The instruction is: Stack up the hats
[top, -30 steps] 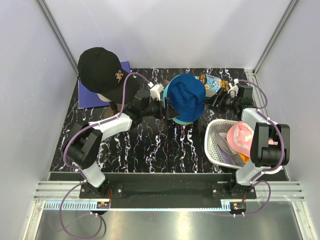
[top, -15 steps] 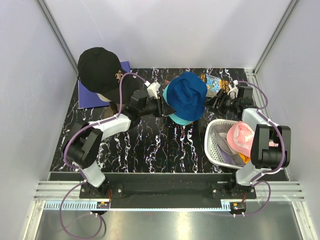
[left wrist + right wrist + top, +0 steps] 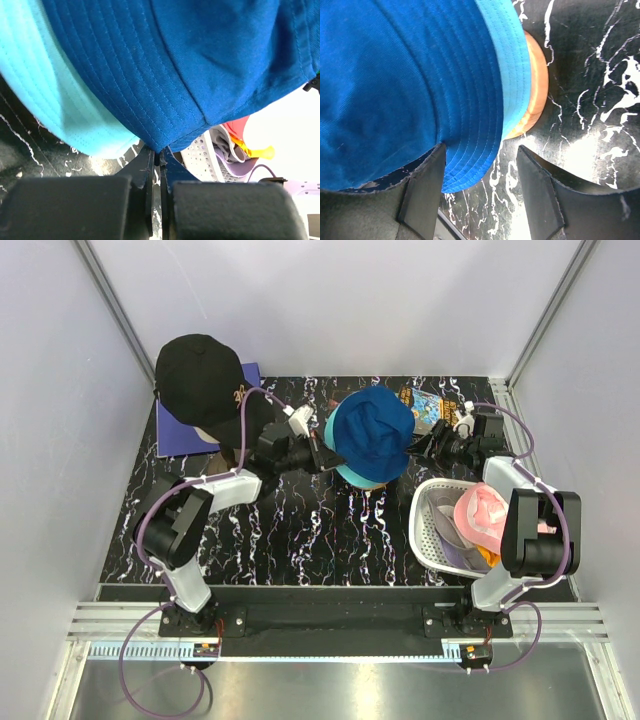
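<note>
The blue bucket hat (image 3: 372,435) sits at the middle of the far half of the table, crown up, its cotton twill soft and slightly dimpled and its brim ringed with rows of stitching. It lies over a teal bucket hat (image 3: 347,476), whose paler brim shows from under it on the near-left side. In the right wrist view a rounded tan-orange edge (image 3: 538,82) shows below the teal brim; it may be a stand that carries both hats, though little of it is visible.

The left gripper (image 3: 322,455) reaches in from the left, and its black fingers are pressed together on the hemmed edge of the blue brim, pinching a small fold of cloth (image 3: 159,150). The right gripper (image 3: 430,445) stands at the hat's right side with its fingers spread. The blue brim dips into the gap just beside one finger (image 3: 427,180), and nothing is clamped.

The tabletop (image 3: 300,530) is black with white marble veining. At its right edge a white perforated plastic basket (image 3: 428,530) holds a pink hat (image 3: 482,515) over lavender (image 3: 227,150) and orange (image 3: 252,150) fabric. At the far left a black baseball cap (image 3: 200,375) with a gold emblem stands above a purple sheet (image 3: 178,435). A colourful printed packet (image 3: 425,405) lies behind the blue hat.
</note>
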